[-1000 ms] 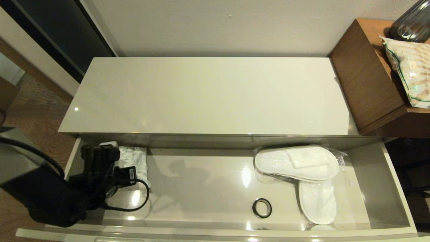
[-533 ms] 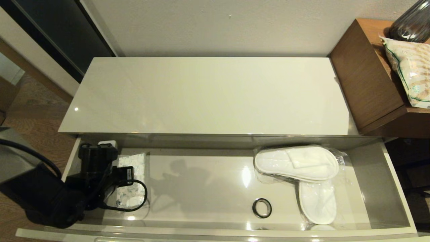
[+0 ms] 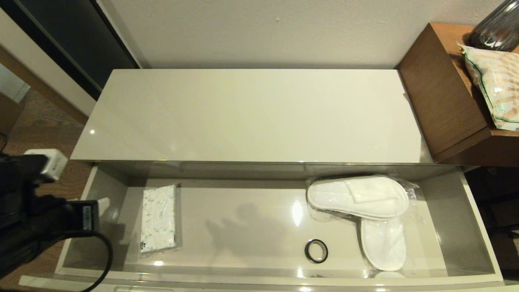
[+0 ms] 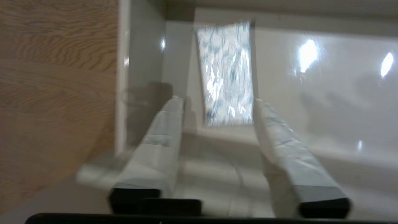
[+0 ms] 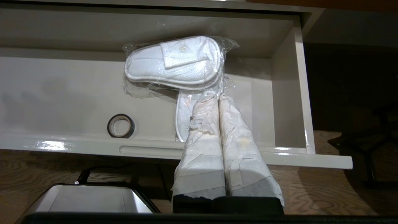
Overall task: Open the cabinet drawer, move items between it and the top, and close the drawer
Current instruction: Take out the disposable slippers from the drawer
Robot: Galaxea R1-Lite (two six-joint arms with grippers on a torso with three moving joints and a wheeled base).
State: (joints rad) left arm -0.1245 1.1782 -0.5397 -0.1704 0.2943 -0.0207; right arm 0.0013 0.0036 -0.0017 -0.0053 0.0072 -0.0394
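The cabinet drawer [image 3: 478, 227] stands pulled out below the glossy cream top [image 3: 251, 113], which is bare. In its left part lies the tissue pack [image 3: 159, 219], flat and free; the left wrist view shows the tissue pack [image 4: 227, 71] ahead of the fingers. My left gripper [image 3: 46, 164] hangs above the drawer's left end, and in its own view the left gripper [image 4: 217, 102] is open and empty. The bagged slippers [image 3: 361, 198] and the black tape roll [image 3: 316, 251] lie at the right. My right gripper [image 5: 217, 96] is shut and empty, parked low before the drawer front, facing the slippers [image 5: 174, 62].
A brown wooden side unit [image 3: 442, 101] at the right carries a beige green-edged bag [image 3: 494, 85] and a dark vase [image 3: 496, 28]. A slim notch [image 5: 149, 151] runs along the drawer's front edge. The robot's silver base [image 5: 87, 199] sits below it.
My left gripper has let go of the tissue pack and risen almost straight up out of the drawer. The pack now lies uncovered on the drawer floor.
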